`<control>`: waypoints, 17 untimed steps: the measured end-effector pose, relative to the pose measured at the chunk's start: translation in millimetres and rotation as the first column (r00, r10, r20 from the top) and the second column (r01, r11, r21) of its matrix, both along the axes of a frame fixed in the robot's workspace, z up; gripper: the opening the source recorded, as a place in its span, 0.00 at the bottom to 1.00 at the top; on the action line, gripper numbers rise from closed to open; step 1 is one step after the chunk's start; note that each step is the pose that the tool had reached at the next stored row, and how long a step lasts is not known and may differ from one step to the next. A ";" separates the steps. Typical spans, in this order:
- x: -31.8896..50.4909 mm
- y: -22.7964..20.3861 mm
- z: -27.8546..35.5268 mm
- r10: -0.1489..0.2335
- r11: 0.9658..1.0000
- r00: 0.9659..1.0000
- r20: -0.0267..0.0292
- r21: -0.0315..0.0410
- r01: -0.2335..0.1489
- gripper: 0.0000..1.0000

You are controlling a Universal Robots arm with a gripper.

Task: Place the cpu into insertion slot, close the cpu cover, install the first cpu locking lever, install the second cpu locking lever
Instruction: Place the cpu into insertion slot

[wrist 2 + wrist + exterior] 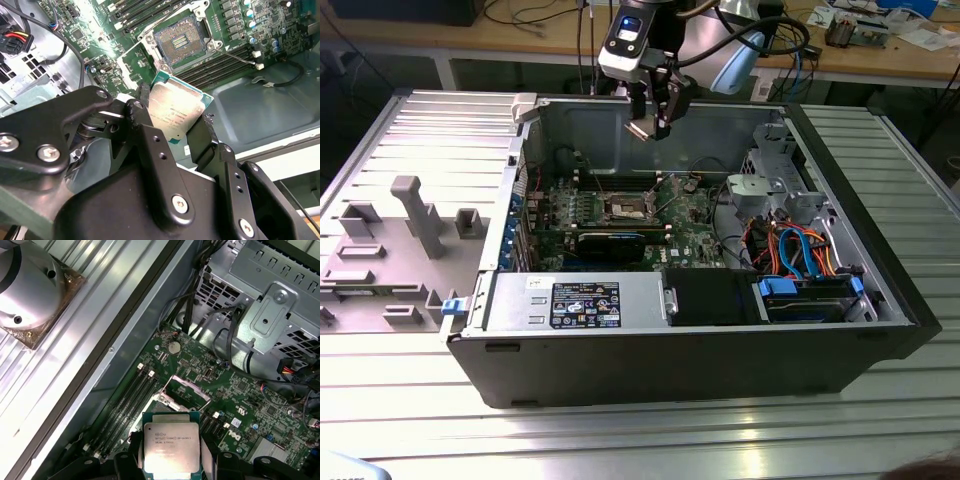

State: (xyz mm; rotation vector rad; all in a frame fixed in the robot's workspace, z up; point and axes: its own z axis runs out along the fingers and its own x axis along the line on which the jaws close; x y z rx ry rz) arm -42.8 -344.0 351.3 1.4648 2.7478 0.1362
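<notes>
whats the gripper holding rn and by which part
The cpu, clamped by two opposite edges in the gripper, with its metal face left uncovered.

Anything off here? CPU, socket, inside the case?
Nothing stands out. The cpu is clamped in the gripper, held above the open computer case. The insertion slot is uncovered and empty, with nothing lying in it.

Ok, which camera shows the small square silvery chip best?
The first wrist view: the small square silvery chip faces the camera, gripped by the black claw. The second wrist view shows it tilted; the exterior view, tiny under the claw.
</notes>
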 end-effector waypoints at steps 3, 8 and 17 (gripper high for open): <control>0.0 0.0 0.0 -0.001 1.000 1.000 0.000 0.000 0.001 0.54; 0.0 0.0 -0.1 -0.009 1.000 1.000 0.000 0.000 0.009 0.54; -0.1 0.0 -0.2 -0.049 0.999 0.999 0.000 0.000 0.049 0.54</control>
